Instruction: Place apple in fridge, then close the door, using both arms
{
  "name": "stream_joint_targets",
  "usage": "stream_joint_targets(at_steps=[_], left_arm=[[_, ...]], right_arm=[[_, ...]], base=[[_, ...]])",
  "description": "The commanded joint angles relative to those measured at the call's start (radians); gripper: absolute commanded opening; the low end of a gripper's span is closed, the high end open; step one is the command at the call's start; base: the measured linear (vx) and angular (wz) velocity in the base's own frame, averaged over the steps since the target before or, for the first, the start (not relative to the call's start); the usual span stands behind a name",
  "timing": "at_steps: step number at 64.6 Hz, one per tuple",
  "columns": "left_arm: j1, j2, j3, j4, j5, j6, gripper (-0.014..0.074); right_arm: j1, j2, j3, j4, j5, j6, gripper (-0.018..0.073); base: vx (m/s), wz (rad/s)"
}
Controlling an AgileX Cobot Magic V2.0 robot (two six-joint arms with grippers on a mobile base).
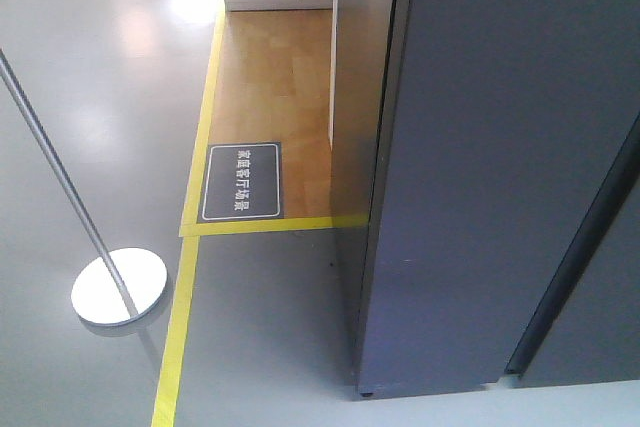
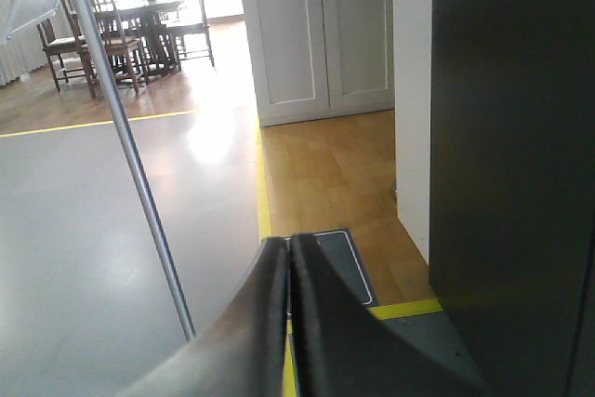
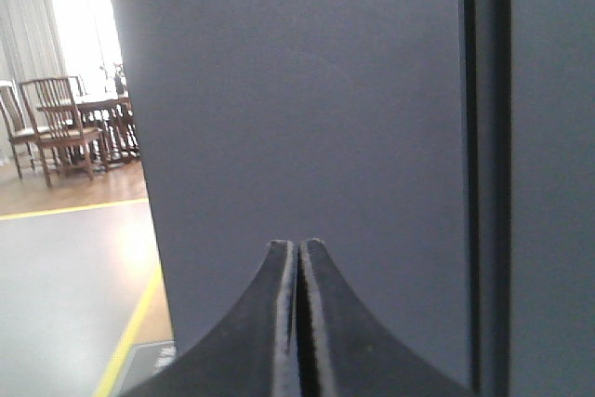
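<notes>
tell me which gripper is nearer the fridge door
Right. The right gripper, fingers shut, points straight at the door close ahead. The left gripper aims past it at open floor, the fridge off to its right.

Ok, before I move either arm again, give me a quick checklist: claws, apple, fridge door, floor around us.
1. Left claw empty: ok, its tips are pressed together with nothing between.
2. Right claw empty: ok, tips together, facing the dark grey door.
3. Apple located: not ok, it shows in no view.
4. Door shut: cannot tell. Only grey outer panels show, with a dark gap beside the next panel and no white interior.
5. Floor on the left: not ok, a metal stand's pole and round base are near.
6. Fridge side free: ok, only floor with a flat dark sign beside it.
</notes>
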Motion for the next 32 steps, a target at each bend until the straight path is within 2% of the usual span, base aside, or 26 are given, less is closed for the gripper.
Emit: stream_joint_targets(at_steps=[1, 32], left_arm=[[0.000, -0.013, -0.017, -0.009, -0.077, -0.003, -0.0006], [0.000, -0.013, -0.017, -0.009, -0.077, -0.003, -0.0006]], right_arm=[[-0.007, -0.013, -0.002, -0.034, -0.074, -0.013, -0.0003], [-0.007, -0.013, -0.003, -0.024, -0.077, -0.008, -0.0003]], base=[[0.00, 0.00], [0.00, 0.00]])
